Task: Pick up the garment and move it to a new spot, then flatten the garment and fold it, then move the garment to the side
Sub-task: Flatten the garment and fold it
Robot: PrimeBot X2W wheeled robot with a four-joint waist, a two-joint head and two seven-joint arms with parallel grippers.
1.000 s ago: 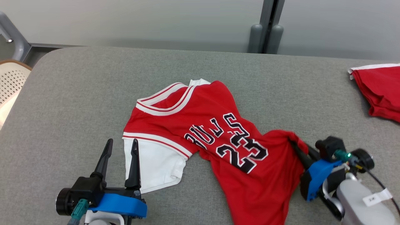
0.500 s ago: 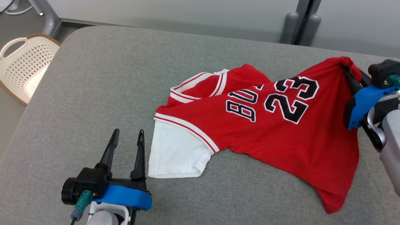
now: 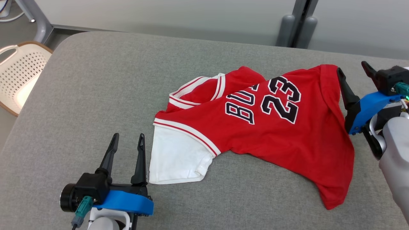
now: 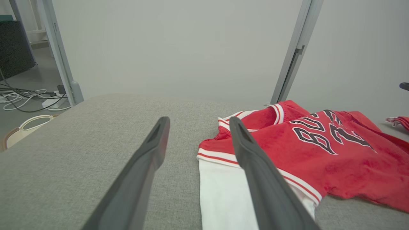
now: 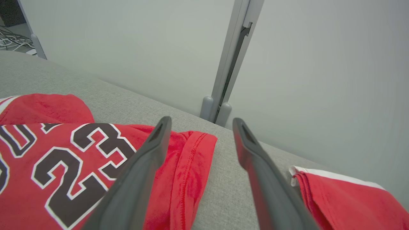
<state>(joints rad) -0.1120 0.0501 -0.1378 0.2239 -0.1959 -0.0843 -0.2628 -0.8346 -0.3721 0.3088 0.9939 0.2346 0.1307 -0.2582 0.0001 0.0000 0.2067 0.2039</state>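
- On the grey fabric-covered desk, right of its middle, lies the red short-sleeved jersey with black "23" lettering. It is spread but rumpled, with its collar end bunched and one hem corner trailing toward the robot.
- Right jaws stand wide apart and hold nothing. One long dark finger sits against the jersey's far hem. If the arm pulls away low, it could snag that hem and drag the cloth into a heap.
- Left jaws are equally wide and empty, with a fingertip just beside the white sleeve. A pinch here may take only the top layer, stretching the sleeve while the body keeps its creases.
- Bunched shoulder cloth by the striped collar would probably get locked into any fold made before smoothing.
- Near the right fingers lies a second red garment with white trim. A loose reach could catch it instead.
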